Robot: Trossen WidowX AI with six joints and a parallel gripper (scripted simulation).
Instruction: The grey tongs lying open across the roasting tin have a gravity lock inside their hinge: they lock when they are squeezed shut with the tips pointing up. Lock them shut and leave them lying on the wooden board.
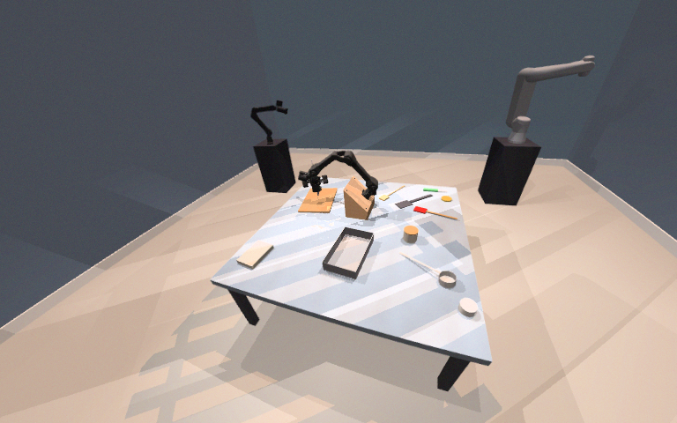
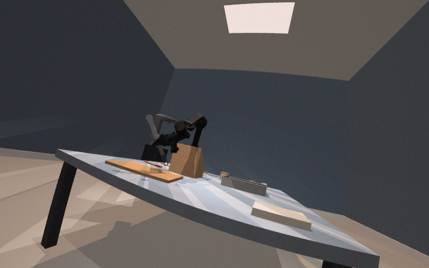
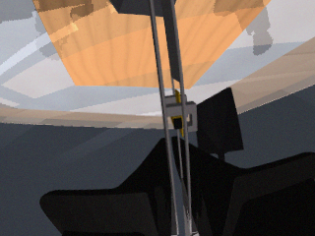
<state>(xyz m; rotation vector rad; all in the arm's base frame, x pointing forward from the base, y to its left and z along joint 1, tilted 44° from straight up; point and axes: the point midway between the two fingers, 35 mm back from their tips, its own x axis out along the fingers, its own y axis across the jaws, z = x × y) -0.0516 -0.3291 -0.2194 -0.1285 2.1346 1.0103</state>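
Note:
My gripper (image 1: 317, 191) (image 2: 154, 144) (image 3: 169, 144) is shut on the grey tongs (image 2: 163, 156) (image 3: 172, 49), above and behind the wooden board (image 1: 309, 205) (image 2: 126, 164) (image 3: 113, 54). The tongs are squeezed narrow and stand steeply, tips up and ring end down, clear of the board. In the wrist view their long bars run close together, with a grey bracket (image 3: 192, 117) and a yellow and black piece (image 3: 177, 120) at it. Whether the lock has caught cannot be told. The roasting tin (image 1: 340, 270) (image 2: 243, 186) holds no tongs.
A wooden block (image 1: 355, 204) (image 2: 186, 161) stands beside the board, below my arm. A red-headed spatula (image 1: 420, 210), a dark turner (image 1: 406, 203) and an orange-lidded pot (image 1: 410, 233) lie farther right. A pale slab (image 1: 255, 254) (image 2: 280, 214) lies near the table's front left.

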